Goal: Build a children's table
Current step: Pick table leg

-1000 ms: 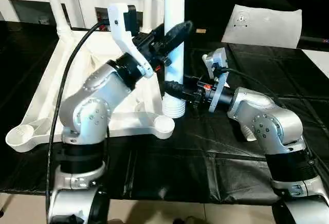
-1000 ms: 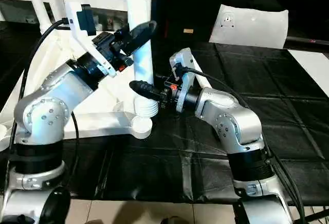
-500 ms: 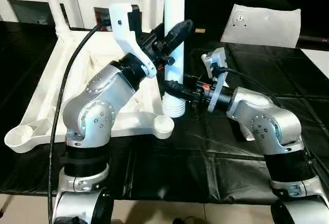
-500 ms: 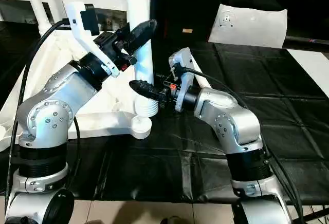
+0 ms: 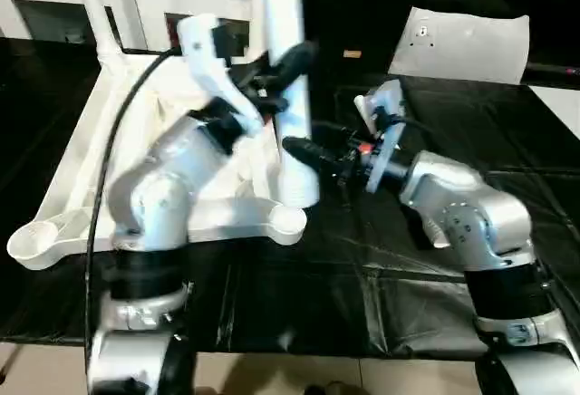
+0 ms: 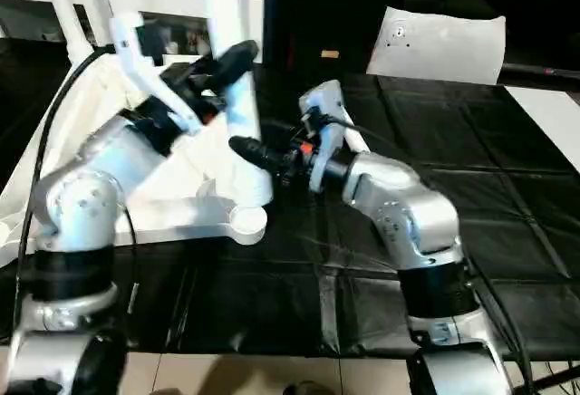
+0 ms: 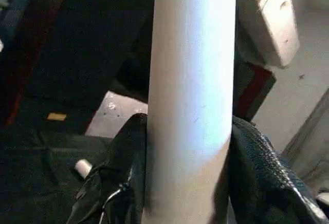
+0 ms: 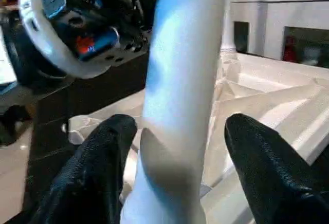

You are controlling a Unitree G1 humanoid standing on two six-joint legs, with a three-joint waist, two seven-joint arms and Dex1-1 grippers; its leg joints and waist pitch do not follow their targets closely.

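From your head view, the left pincer pinches the long white tapered plastic leg upright beside the upturned white square plastic tabletop on the black surface. Right wrist view: your right pincer sits spread around it, fingers apart from it.

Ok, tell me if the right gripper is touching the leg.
Apart. In the right wrist view both fingers of the right gripper stand clear of the leg.
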